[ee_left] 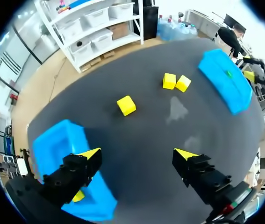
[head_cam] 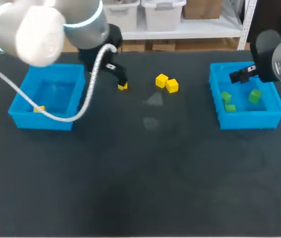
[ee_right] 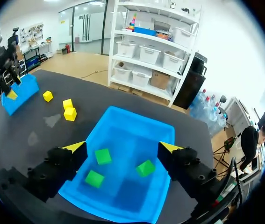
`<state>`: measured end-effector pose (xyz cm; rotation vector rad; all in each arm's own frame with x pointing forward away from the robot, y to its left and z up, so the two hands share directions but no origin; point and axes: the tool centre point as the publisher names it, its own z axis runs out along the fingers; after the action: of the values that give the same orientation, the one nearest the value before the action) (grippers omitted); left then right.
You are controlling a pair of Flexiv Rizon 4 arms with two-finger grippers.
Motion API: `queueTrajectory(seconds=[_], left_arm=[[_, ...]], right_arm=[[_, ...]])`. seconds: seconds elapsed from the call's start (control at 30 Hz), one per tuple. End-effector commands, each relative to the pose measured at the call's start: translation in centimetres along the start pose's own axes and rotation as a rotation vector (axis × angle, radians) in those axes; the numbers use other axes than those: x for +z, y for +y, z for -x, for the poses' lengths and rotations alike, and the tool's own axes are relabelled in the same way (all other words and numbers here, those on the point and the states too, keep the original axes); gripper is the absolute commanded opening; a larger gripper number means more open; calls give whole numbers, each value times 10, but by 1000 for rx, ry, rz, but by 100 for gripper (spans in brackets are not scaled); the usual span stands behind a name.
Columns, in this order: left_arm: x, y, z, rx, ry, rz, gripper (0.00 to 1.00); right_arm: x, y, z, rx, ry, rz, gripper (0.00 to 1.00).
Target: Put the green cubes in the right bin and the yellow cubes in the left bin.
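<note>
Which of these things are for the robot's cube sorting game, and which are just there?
For the job:
left bin, one yellow cube inside
right bin, three green cubes inside
lone yellow cube, out on the table
pair of yellow cubes, side by side on the table

Just there:
two pale smudges on the table

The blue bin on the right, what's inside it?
The right bin holds three green cubes, lying apart on its floor. The right gripper hangs open above it, and its fingers cover bits of the bin's sides, so those spots cannot be checked.
</note>
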<state>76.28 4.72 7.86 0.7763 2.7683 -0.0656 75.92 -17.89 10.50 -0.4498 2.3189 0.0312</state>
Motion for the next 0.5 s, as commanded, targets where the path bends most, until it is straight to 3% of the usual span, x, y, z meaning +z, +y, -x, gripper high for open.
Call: queueTrajectory(seconds=[0.03, 0.23, 0.43, 0.47, 0.5], left_arm=[[35, -10, 30, 3, 128, 14, 100], [54, -20, 36, -27, 142, 39, 100], [69, -19, 39, -61, 160, 26, 100], [71, -18, 40, -55, 124, 41, 100], [69, -19, 41, -38, 142, 72, 100]], right_arm=[[1, 0, -1, 1, -8, -1, 100], [1, 0, -1, 1, -8, -1, 100], [1, 0, -1, 1, -8, -1, 100], [1, 0, -1, 1, -8, -1, 100], [1, 0, -1, 1, -8, -1, 100]])
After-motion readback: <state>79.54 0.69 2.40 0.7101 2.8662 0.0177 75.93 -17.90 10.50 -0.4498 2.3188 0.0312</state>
